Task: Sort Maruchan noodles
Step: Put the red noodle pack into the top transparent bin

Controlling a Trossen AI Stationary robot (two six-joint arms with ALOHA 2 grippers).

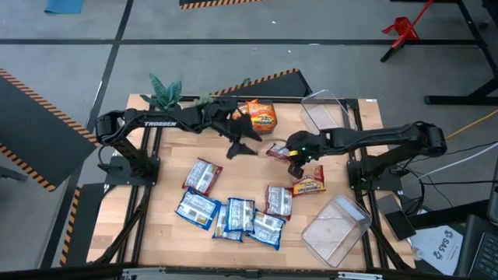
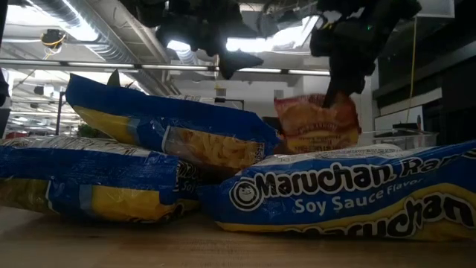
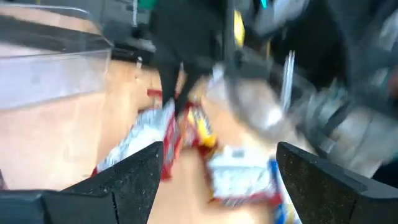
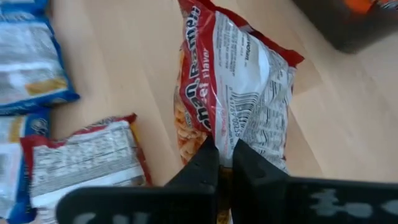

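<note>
The wooden table [image 1: 175,152] fills the middle of the high view, and the two dark arms reach in from nine and three o'clock.

The left arm stretches along the far side, its left gripper [image 1: 241,145] hanging above the boards just past centre, toward twelve o'clock. Its fingers [image 3: 134,177] stand wide apart in the left wrist view, with nothing between them.

The right arm comes in from three o'clock; the right gripper [image 1: 296,158] sits near centre. In the right wrist view its fingers [image 4: 205,163] are closed on the edge of a red-brown packet [image 4: 239,93], which hangs from them with its barcode side showing. In the low view this packet [image 2: 316,123] is clear of the table.

Two clear bins stand on the right side: one [image 1: 325,111] at about one o'clock, the other [image 1: 336,229] at about five o'clock.

Two green plants [image 1: 165,92] stand at the far edge, around eleven o'clock.

Most of the remaining Maruchan noodles lie loose. An orange packet [image 1: 259,117] rests in a dark container at twelve o'clock, just beside the left gripper. Another red-brown packet [image 1: 309,185] lies at four o'clock, near the right gripper. A red-edged packet [image 1: 278,201] lies toward five o'clock. The blue-and-white packets [image 1: 226,214] cluster at six to seven o'clock, some overlapping, with one more packet [image 1: 202,175] at about eight o'clock.
</note>
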